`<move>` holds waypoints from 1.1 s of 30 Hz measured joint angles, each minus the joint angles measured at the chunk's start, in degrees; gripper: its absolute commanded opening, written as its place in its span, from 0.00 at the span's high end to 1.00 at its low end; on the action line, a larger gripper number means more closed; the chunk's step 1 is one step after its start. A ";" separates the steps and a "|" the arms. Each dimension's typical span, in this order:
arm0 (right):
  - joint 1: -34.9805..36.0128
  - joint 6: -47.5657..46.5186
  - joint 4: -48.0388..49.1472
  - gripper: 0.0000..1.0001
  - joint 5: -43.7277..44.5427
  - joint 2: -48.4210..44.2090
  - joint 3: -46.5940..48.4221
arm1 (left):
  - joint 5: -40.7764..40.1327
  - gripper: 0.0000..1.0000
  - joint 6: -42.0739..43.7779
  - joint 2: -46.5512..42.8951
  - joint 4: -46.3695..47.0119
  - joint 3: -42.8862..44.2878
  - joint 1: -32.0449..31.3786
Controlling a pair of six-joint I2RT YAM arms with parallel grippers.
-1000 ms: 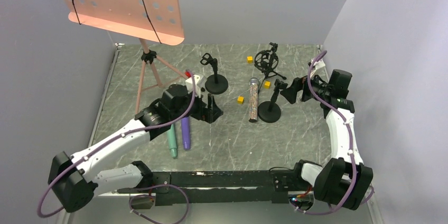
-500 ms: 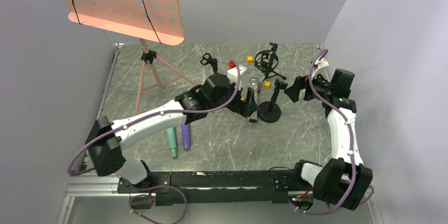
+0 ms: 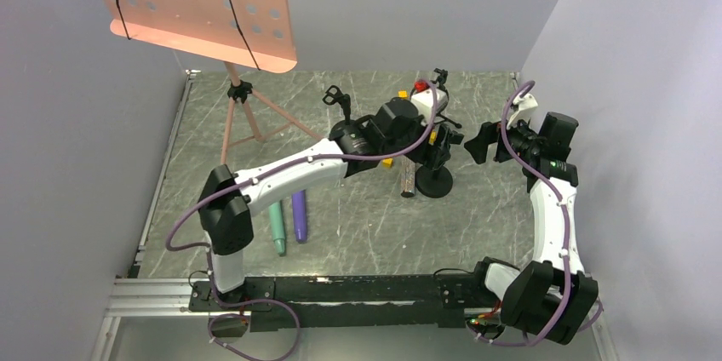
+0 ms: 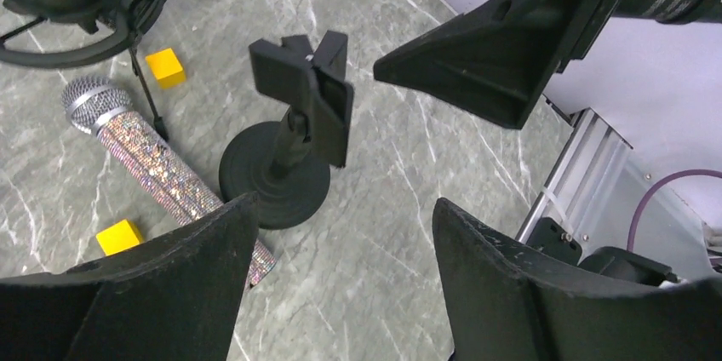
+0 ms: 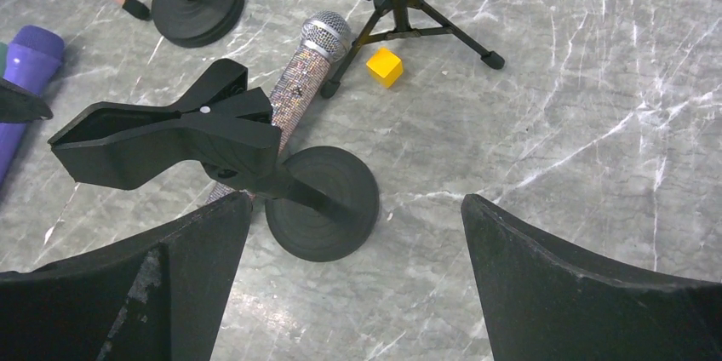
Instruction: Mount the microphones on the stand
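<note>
Grey veined desk [image 3: 366, 225] between pale walls. From above, the left arm covers the upper ends of the purple microphone [image 3: 299, 212] and mint microphone [image 3: 277, 229], and most of the copper microphone [image 4: 162, 174], which lies against the round-based stand [image 4: 277, 186], seemingly touching. Left gripper [image 4: 342, 208] and right gripper [image 5: 358, 203]: jaws released, empty.

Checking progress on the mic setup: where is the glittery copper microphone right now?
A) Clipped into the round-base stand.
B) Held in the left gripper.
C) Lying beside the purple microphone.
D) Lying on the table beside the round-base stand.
D: the glittery copper microphone lies flat on the table beside the round-base stand, whose clip holds nothing.
</note>
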 measured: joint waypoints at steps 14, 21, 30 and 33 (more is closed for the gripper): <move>-0.33 0.02 -0.02 0.00 0.11 -0.28 0.00 | -11.87 0.47 3.96 11.98 -8.59 17.59 -3.65; -0.42 0.02 0.00 0.00 0.11 -0.81 0.00 | -16.35 0.56 6.19 14.49 -11.04 21.18 -4.04; -0.42 0.02 0.00 0.00 0.11 -0.85 0.00 | -17.00 0.59 6.99 15.76 -11.37 23.78 -4.37; -0.42 0.02 -0.02 0.00 0.11 -0.85 0.00 | -17.00 0.64 7.17 15.87 -11.32 24.39 -4.42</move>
